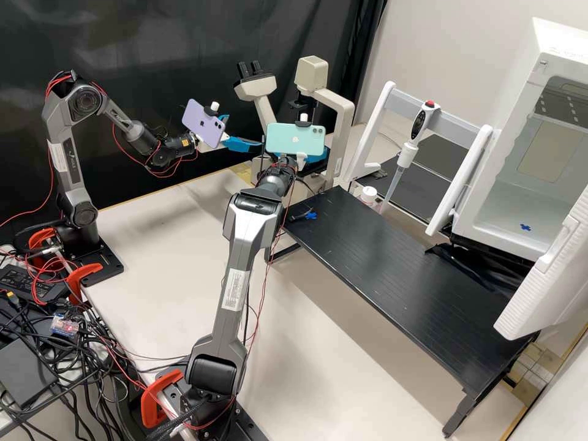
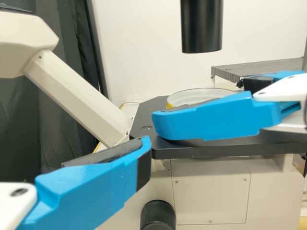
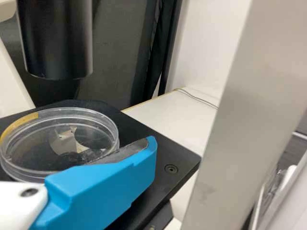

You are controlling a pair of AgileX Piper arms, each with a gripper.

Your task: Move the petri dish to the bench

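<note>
Clear plastic, low-walled, apparently lidded: the petri dish (image 3: 57, 139) sat flat on the black microscope stage (image 3: 139, 122), under the dark barrel (image 3: 55, 43), a strip of yellow (image 3: 18, 125) at its rim. Right gripper (image 1: 316, 155) was at the dish; it had not closed on the wall. Left gripper (image 1: 244, 135) stood wide beside the microscope, nothing seen in its grasp. Judged the dish light and stiff, smooth enough to slip, brittle too — a hard squeeze might crack it or pop the top loose. Best hold looked to be on the side wall, from opposite sides and fairly low, so that both parts would travel together. Next called for a level lift, clear of the barrel and the pale column (image 3: 240, 120), then a gentle lowering to the bench (image 1: 184, 257). Tilting risked spilling any contents.
</note>
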